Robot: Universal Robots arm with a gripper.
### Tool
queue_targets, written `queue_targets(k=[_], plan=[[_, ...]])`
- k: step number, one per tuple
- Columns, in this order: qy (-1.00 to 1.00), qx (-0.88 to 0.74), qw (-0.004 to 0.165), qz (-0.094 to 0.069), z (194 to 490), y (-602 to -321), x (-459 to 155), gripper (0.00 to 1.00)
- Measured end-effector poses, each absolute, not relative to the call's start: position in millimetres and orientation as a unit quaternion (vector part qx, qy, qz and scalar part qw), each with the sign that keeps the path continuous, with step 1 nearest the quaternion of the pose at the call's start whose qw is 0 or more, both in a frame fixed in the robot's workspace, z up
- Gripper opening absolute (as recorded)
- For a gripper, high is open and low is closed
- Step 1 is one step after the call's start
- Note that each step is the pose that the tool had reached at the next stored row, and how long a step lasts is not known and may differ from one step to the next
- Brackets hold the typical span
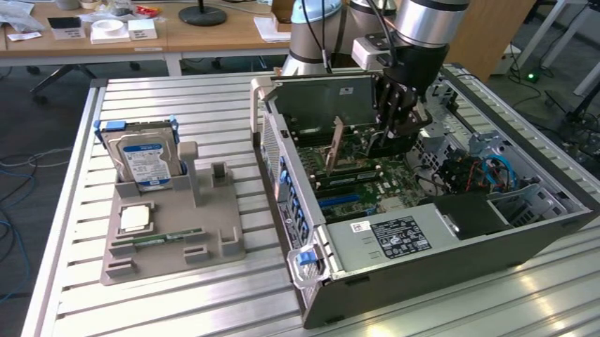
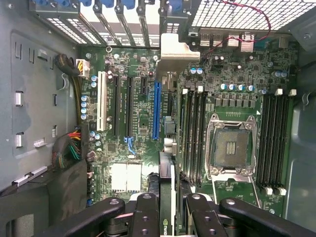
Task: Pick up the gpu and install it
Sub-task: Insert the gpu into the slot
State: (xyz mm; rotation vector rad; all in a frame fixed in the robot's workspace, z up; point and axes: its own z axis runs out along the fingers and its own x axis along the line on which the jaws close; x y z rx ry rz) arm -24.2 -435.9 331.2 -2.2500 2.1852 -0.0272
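Observation:
An open computer case (image 1: 553, 232) lies on its side on the slatted table, its motherboard (image 2: 232, 94) facing up. My gripper (image 1: 398, 130) reaches down inside it, shut on the gpu (image 1: 370, 146). In the wrist view the gpu (image 2: 166, 173) appears edge-on as a thin dark card running out from between the black fingers (image 2: 144, 215) of the gripper (image 2: 165, 219). Its pale metal bracket (image 2: 173, 54) is at the end near the case's rear slot covers. The card hangs above the board, just beside the long blue slot (image 2: 156, 111) and parallel to it.
On the exterior view's left, a grey holder tray (image 1: 220, 225) carries an upright silver hard drive (image 1: 142, 161), a processor chip (image 1: 136, 219) and a green memory stick (image 1: 159, 239). A power supply (image 1: 398, 235) fills the case's near end. Cables (image 1: 492, 172) lie at its right.

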Motion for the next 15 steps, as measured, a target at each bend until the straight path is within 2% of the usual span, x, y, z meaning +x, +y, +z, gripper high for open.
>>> queue_targets(k=[15], plan=[[0.710,-0.704,0.002,-0.009,329.4,-435.9,-24.2,0.26]])
